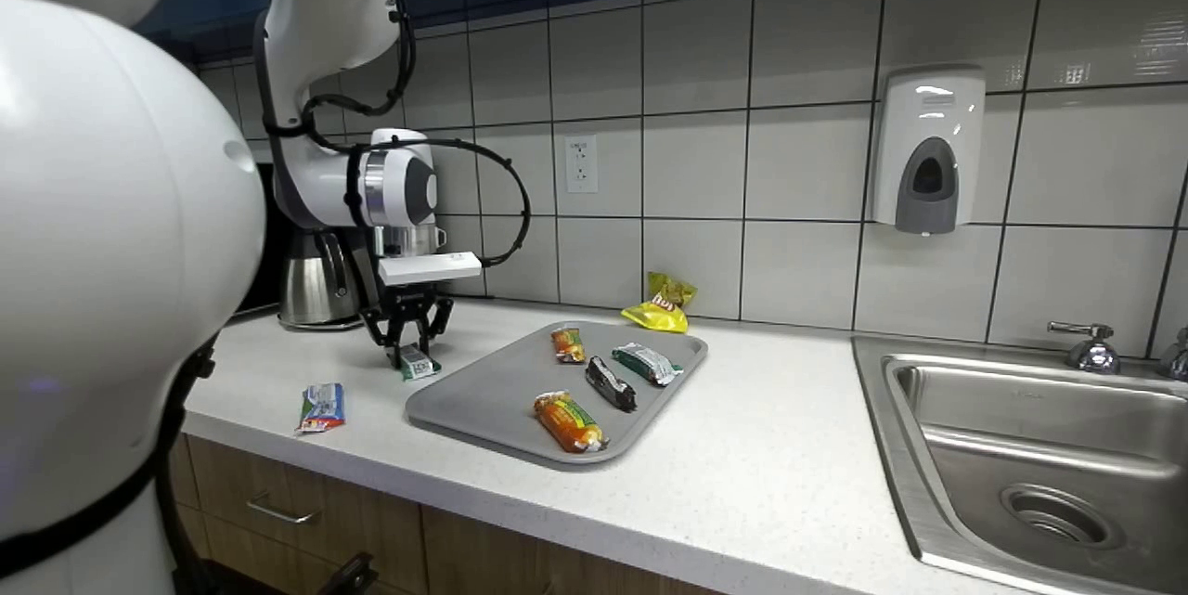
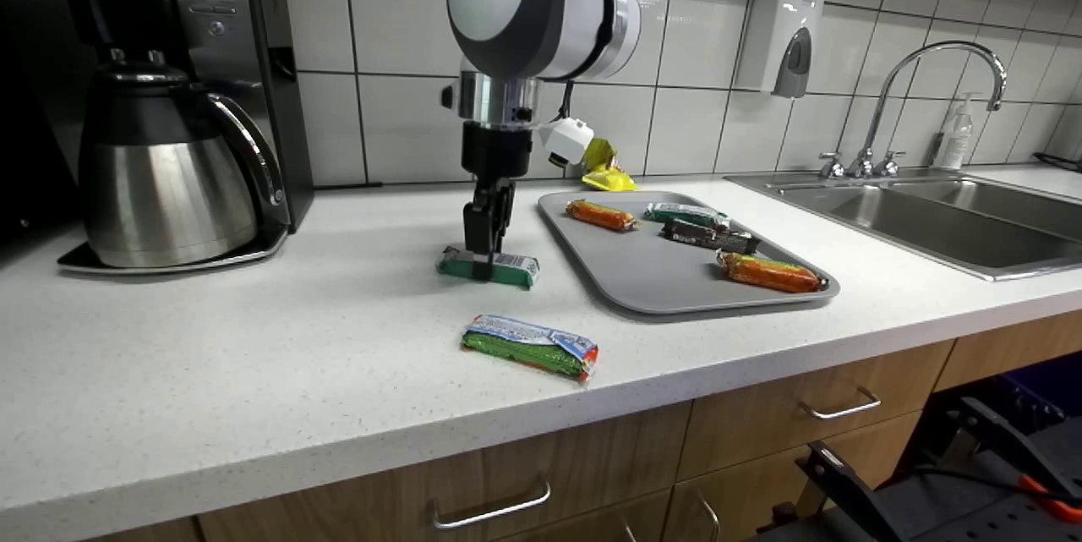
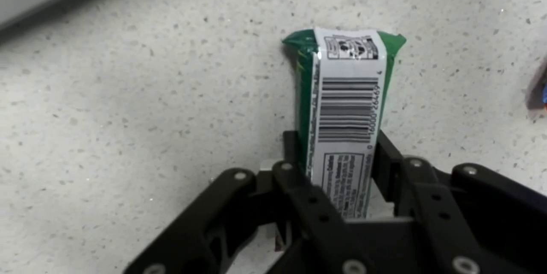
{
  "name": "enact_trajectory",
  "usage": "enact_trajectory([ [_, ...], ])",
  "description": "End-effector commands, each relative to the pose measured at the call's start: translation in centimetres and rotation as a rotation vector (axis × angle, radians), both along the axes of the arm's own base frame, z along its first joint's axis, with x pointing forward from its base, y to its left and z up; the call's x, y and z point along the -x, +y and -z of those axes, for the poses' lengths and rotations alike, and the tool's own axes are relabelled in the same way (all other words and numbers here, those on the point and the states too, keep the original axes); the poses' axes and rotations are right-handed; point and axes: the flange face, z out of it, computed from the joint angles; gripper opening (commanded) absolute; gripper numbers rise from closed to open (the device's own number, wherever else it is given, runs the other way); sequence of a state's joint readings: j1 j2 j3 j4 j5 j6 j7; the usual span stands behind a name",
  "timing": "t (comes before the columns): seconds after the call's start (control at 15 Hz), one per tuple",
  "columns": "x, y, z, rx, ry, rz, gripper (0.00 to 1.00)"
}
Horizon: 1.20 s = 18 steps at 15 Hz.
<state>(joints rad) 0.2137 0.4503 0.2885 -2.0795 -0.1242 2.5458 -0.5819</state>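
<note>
Tight pinch here! The tool (image 3: 336,152) grips the green bar (image 3: 345,122) across its narrow width, one jaw per flank; lengthwise would likely be too wide. It's flat on the desk (image 2: 296,356), between tray (image 2: 617,267) and blue bar (image 2: 532,346), apart from both, presumably giving the jaws room.

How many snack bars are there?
6: a green bar between the jaws; a blue-topped bar near the edge of the counter; and on the gray tray, a back orange bar, front orange bar, black bar and another green bar. Others may be hidden.
</note>
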Motion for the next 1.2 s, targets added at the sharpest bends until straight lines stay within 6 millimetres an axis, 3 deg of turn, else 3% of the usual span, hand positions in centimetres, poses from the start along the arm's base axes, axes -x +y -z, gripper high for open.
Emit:
enact_trajectory([
  [0.0,-0.6,0.2,-0.4,0.004,-0.022,0.022,0.18],
  [0.6,-0.6,-0.8,-1.8,0.016,-0.039,0.028,0.18],
  [1.13,-2.2,-2.9,-3.9,0.051,-0.100,0.051,0.18],
])
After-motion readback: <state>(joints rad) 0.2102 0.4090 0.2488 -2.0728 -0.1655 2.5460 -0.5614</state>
